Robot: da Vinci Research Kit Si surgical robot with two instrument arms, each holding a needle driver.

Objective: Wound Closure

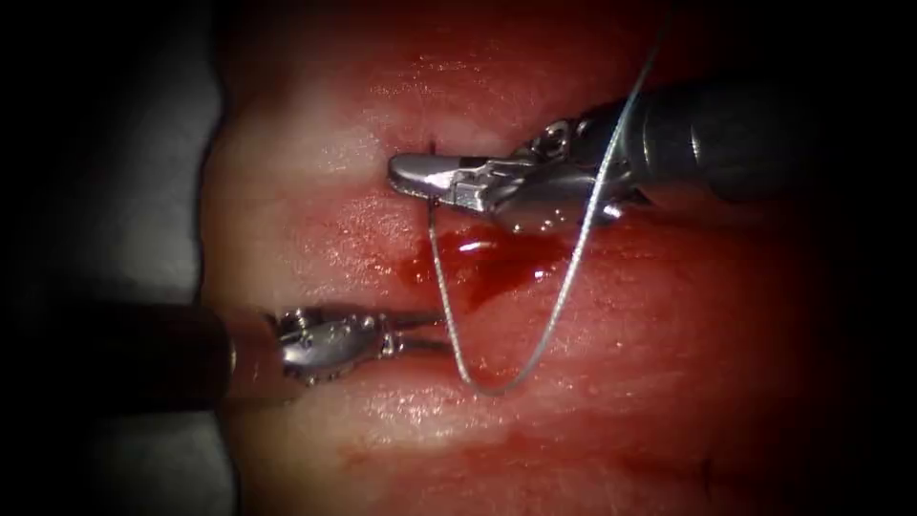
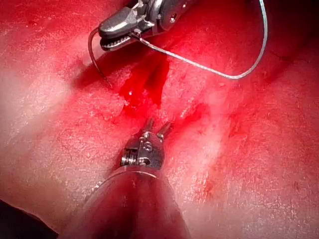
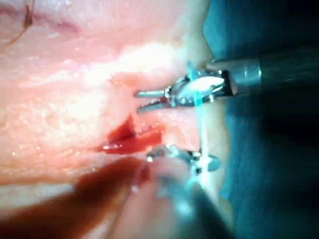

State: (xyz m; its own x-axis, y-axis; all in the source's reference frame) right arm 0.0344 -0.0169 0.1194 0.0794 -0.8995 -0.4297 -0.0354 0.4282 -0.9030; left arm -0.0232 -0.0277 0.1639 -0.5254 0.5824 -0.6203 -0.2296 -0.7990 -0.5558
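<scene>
The tissue [image 1: 669, 382] carries a cut with a pool of red fluid [image 1: 487, 268]. My right tool [image 1: 396, 175] reaches in just above the pool, shut on the needle [image 2: 91, 52] near its thread end. The dark curve bends down to the tissue at the cut's edge [image 2: 105, 82]; I cannot tell whether the tip is in. Thread [image 1: 564, 287] runs from those jaws in a long loop over the tissue and up past the right shaft. My left tool [image 1: 444, 331] lies low on the cut's left side, open, holding nothing; it also appears in its own view [image 2: 158, 124] and the other arm's [image 3: 139, 101].
The tissue's left edge [image 1: 215, 239] drops to a dark grey bench [image 1: 95, 191]. A teal surface [image 3: 269, 159] lies beyond the tissue's edge. A dark strand [image 3: 27, 20] sits in the tissue farther off. The thread loop [image 2: 239, 75] hangs loose above the surface.
</scene>
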